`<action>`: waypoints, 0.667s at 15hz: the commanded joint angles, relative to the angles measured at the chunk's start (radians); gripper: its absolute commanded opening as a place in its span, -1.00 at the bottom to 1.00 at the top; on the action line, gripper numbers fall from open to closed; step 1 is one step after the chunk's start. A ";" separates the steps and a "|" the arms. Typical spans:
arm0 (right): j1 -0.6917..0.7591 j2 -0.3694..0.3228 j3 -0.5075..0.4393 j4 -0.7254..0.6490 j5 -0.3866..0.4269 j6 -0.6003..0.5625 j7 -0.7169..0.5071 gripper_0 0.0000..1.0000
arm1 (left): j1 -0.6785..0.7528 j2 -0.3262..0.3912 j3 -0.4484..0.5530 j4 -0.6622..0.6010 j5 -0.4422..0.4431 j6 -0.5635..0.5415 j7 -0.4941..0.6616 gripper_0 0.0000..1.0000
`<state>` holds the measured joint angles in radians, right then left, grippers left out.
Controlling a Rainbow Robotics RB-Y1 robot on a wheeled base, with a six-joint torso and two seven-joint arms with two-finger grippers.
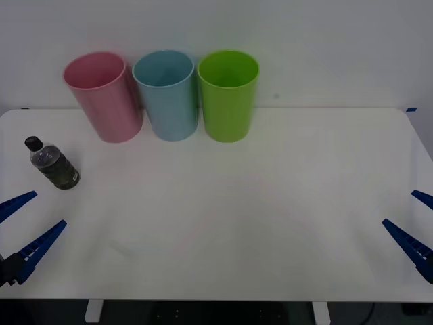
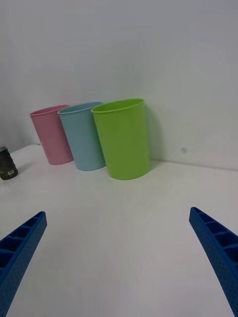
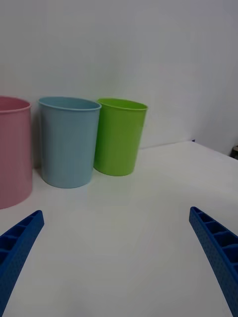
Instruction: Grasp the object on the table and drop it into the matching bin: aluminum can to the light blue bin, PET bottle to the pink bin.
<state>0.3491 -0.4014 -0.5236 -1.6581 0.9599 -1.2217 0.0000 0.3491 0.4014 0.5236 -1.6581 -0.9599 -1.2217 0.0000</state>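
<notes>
The PET bottle [image 1: 53, 164], small and clear with a black cap and a dark olive-green body, stands upright near the left edge of the white table [image 1: 270, 203]; its body also shows in the right wrist view [image 2: 7, 163]. The pink bin [image 1: 103, 95] [image 2: 51, 133] [image 3: 12, 148] stands behind it at the back, with the light blue bin [image 1: 166, 95] [image 2: 83, 134] [image 3: 68, 141] to its right. My left gripper [image 1: 49, 208] [image 3: 116, 211] hangs open just in front of the bottle, apart from it. My right gripper [image 1: 399, 207] [image 2: 117, 213] is open at the table's right edge, holding nothing.
A lime green bin [image 1: 228, 95] [image 2: 123, 138] [image 3: 120, 136] stands right of the light blue one, the three bins close together in a row against the white back wall. The table's front edge runs close below both grippers.
</notes>
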 commanded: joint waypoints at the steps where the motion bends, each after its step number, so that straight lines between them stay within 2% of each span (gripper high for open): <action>1: 0.000 0.000 0.000 0.000 0.000 0.000 0.000 1.00 | 0.000 0.000 0.000 0.000 0.000 0.000 0.000 1.00; 4: 0.000 0.000 0.000 0.000 0.000 0.000 0.000 1.00 | -0.001 -0.021 0.003 0.047 -0.011 -0.004 -0.003 1.00; 10: 0.000 0.000 0.000 0.000 0.000 0.000 0.000 1.00 | -0.002 -0.001 0.003 0.058 -0.010 0.014 -0.009 1.00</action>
<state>0.3491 -0.4014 -0.5237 -1.6582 0.9599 -1.2217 0.0000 0.3456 0.4005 0.5267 -1.6031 -0.9691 -1.2131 -0.0081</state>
